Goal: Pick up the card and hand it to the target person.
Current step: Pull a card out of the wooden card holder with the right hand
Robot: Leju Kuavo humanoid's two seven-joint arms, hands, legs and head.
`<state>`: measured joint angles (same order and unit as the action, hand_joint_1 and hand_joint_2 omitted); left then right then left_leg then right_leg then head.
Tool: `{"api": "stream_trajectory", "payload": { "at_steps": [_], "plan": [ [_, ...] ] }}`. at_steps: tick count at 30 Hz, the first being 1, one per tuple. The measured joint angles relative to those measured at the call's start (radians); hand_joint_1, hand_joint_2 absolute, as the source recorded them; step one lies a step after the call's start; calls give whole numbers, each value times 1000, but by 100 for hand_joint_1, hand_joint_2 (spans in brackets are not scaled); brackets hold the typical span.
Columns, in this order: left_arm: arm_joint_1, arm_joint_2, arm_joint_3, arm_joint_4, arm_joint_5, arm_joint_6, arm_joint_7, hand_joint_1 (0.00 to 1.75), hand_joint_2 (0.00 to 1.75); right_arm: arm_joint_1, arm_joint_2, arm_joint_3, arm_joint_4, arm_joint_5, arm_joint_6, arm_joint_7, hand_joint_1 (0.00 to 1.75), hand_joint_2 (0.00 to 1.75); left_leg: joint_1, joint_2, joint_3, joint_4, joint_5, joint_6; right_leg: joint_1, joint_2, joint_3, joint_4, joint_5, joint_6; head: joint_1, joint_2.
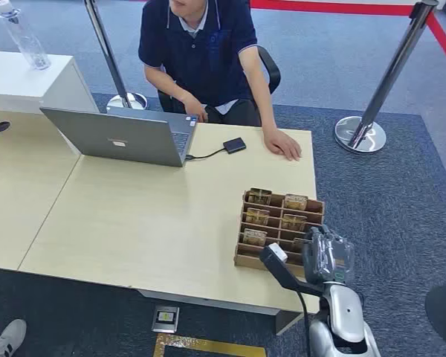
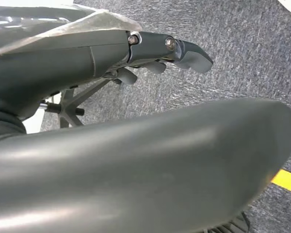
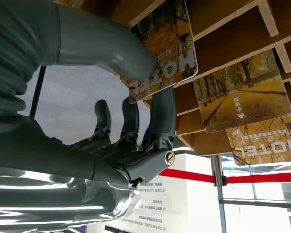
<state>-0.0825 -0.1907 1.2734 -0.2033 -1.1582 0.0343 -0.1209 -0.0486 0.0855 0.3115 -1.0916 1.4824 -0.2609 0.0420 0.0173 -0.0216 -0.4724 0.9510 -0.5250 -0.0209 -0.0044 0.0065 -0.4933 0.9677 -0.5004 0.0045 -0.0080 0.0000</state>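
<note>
Card (image 3: 165, 51) is pinched between my right hand's (image 3: 111, 111) thumb and a finger, right at the rack's (image 1: 279, 223) near corner. I see my left hand (image 2: 166, 53) over carpet, holding nothing, fingers loosely curled.

Grey ribbed right hand (image 3: 100, 121), silver arm

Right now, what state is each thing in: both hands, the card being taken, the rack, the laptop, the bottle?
Right hand: thumb and finger pinching a card.
Autumn-photo hotel card: pinched, still at the rack.
Wooden slotted card rack: flat on the table, several cards in its slots.
Left hand: hanging over carpet, holding nothing.
Grey laptop: open, cable plugged in.
Clear plastic bottle: standing upright on the white counter.
</note>
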Motion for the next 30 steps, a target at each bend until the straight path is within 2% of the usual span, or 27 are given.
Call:
{"api": "stream_trajectory", "payload": {
  "at_steps": [8, 14, 24, 30],
  "plan": [
    [0, 0, 0, 0, 0, 0, 0, 0, 0, 8, 5, -4, -19, 5, -20, -18, 175, 175, 0, 0, 0, 0, 0, 0, 0, 0, 0, 0, 0, 0, 0, 0],
    [0, 0, 0, 0, 1, 0, 0, 0, 0, 34, 5, -4, -87, -3, -27, -55, 175, 175, 0, 0, 0, 0, 0, 0, 0, 0, 0, 0, 0, 1, 0, 0],
    [1, 0, 0, 0, 10, 0, -9, 0, 0, 75, -5, 22, -288, -123, -10, -171, 175, 175, 0, 0, 0, 0, 0, 0, 0, 0, 0, 0, 0, 0, 0, 0],
    [-1, -2, 0, 0, 11, 0, -20, 0, 0, 15, -7, 85, -325, -204, -13, -216, 175, 175, 0, 0, 0, 0, 1, 0, 0, 0, 1, 0, 1, 0, 0, 0]
  ]
}}
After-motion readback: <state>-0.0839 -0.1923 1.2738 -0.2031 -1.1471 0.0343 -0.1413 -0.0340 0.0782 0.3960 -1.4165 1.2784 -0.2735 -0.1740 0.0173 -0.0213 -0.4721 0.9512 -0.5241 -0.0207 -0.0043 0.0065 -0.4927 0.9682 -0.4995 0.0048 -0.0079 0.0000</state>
